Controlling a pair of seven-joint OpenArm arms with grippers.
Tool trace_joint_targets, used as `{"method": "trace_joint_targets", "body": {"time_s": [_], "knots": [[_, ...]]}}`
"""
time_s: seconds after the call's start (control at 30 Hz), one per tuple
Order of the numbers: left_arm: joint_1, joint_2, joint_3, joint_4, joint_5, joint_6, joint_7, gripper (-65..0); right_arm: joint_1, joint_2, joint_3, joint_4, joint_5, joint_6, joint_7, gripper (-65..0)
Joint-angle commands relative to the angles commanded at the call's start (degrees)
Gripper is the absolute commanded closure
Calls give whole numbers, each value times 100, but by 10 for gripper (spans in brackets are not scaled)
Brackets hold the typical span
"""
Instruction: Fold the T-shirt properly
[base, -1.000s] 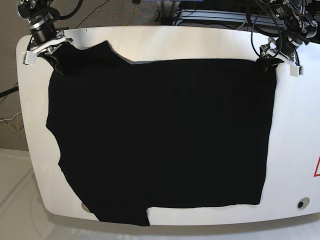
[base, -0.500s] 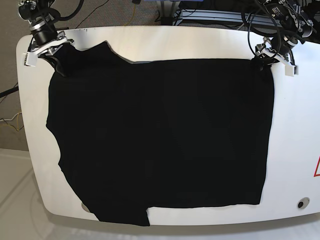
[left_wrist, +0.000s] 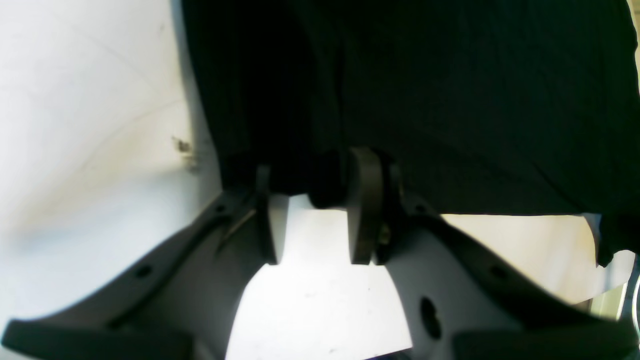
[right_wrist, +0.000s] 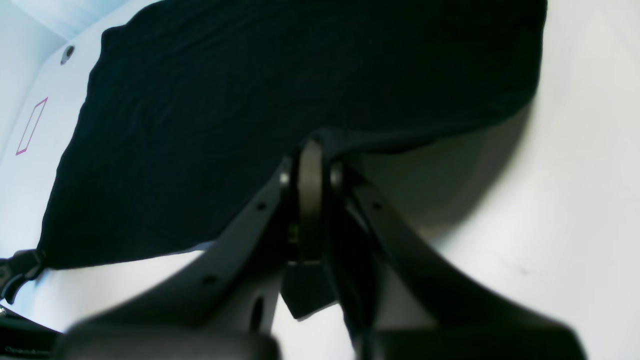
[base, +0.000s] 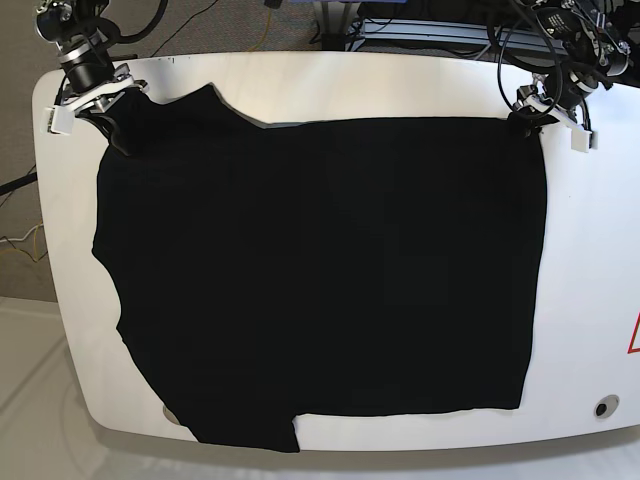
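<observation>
Right gripper (right_wrist: 311, 165) clamped on T-shirt (base: 320, 270) corner; left gripper (left_wrist: 312, 200) parted, astride hem. Advice: close left before lifting evenly.

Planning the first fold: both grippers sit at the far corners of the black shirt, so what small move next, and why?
Probably close the left gripper: its jaws stand apart around the black cloth T-shirt hem, while the right gripper already pinches its corner.
</observation>
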Motion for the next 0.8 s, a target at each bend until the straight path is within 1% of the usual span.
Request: {"method": "trace_joint_targets", "body": {"time_s": [0.2, 0.33, 0.4, 0.47, 0.53, 0.8], "knots": [[66, 23, 12, 80, -49, 0, -50, -144, -35, -1, -21, 61, -7, 0, -2, 0], [50, 32, 1, 143, -66, 0, -87, -119, -46, 2, -20, 88, -8, 0, 21, 0], [34, 36, -1, 184, -88, 0, -108, -93, -56, 8, -20, 111, -2, 0, 39, 0], [-5, 54, -2, 151, -105, 0, -119, -30, -37, 4, -11, 137, -25, 0, 99, 0], [-7, 52, -2, 175, -121, 0, -89, 0, -36, 3, -16, 131, -40, 0, 138, 0], [-11, 103, -27, 331, -118, 0, 1, 0, -42, -30, -51, 106, -217, 0, 473, 0]]}}
